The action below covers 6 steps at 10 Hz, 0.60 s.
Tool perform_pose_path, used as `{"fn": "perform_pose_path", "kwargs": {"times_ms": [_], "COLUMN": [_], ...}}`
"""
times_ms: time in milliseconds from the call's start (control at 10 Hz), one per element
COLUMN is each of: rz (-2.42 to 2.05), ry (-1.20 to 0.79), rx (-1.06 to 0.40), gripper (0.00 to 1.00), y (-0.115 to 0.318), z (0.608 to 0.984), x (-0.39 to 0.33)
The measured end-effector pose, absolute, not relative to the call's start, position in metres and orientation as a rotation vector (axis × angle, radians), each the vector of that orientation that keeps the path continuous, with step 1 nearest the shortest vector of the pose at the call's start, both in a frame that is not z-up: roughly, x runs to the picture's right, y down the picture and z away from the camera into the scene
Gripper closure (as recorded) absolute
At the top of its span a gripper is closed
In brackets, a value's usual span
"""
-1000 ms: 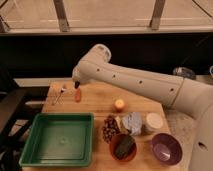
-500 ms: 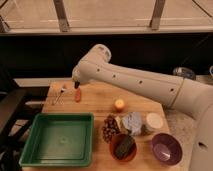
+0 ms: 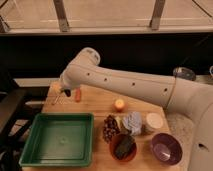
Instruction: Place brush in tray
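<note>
The green tray (image 3: 30, 146) lies empty at the front left of the wooden table. My gripper (image 3: 65, 92) hangs at the end of the white arm over the table's back left corner, just beyond the tray's far rim. It is between a small silvery utensil (image 3: 56, 100) and an orange-red stick (image 3: 77, 95). A small dark shape sits at the gripper's tip; I cannot tell whether it is the brush. No brush shows clearly anywhere else.
The white arm (image 3: 130, 85) crosses above the table from the right. On the right half stand a small orange fruit (image 3: 119, 104), a dark cluster (image 3: 109, 128), a grey crumpled item (image 3: 132, 121), a white cup (image 3: 153, 121), a brown bowl (image 3: 123, 147) and a purple bowl (image 3: 165, 148).
The gripper has stayed over the back left corner but moved a short way to the left. Nothing on the table has moved.
</note>
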State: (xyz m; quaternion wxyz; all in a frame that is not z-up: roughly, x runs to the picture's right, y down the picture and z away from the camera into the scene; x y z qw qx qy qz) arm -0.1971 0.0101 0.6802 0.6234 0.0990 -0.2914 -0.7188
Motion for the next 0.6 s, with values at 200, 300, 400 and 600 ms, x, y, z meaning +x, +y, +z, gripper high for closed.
{"fn": "perform_pose_path", "kwargs": {"times_ms": [200, 300, 400, 600], "rz": [-1.700, -1.713, -1.721, -1.731], "ry": [-0.731, -0.762, -0.804, -0.887], "rx": [0.247, 0.251, 0.254, 0.260], "gripper": [0.82, 0.82, 0.82, 0.82], "y": [0.027, 0.037, 0.051, 0.076], "z": [0.675, 0.671, 0.665, 0.651], "x": [-0.205, -0.207, -0.209, -0.215]}}
